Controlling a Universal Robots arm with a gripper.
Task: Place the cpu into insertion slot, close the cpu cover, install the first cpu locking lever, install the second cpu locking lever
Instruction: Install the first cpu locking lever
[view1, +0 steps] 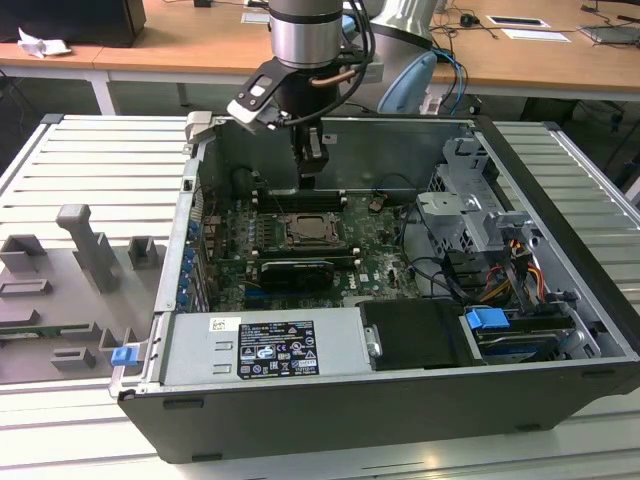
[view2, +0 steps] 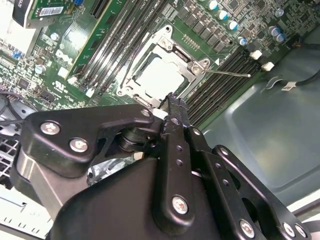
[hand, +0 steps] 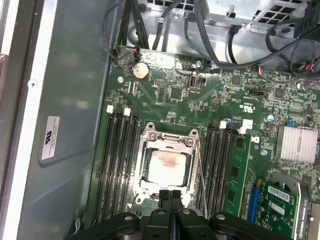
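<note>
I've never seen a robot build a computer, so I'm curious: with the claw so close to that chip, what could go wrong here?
The closed gripper hangs right at the edge of the cpu cover; a slight misaim could press on the cpu instead. The thin locking lever beside the cover might slip off the gripper and spring against the neighbouring memory slots.

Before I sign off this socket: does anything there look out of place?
One wire locking lever juts away from the cpu cover, out over the memory slots, apparently unlatched. The cpu lies flat beneath.
</note>
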